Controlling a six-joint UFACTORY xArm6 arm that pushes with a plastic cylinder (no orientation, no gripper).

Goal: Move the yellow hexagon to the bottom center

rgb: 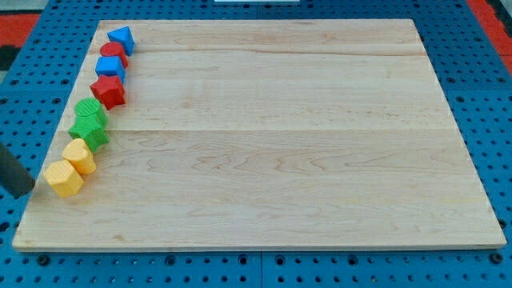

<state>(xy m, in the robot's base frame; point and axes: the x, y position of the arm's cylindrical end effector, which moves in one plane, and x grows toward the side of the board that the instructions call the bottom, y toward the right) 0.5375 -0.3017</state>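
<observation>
Two yellow blocks lie at the view's lower left of the wooden board (280, 160). The lower yellow block (64, 178) looks six-sided; the upper yellow block (79, 154) touches it, and its shape is hard to make out. My dark rod enters from the view's left edge. My tip (29, 190) sits just off the board's left edge, left of the lower yellow block, with a small gap between them.
A line of blocks runs up the board's left edge: a green star (90, 130), a green block (90, 110), a red star (108, 90), a blue cube (110, 66), a red round block (113, 53), a blue triangle (122, 38). A blue pegboard (480, 96) surrounds the board.
</observation>
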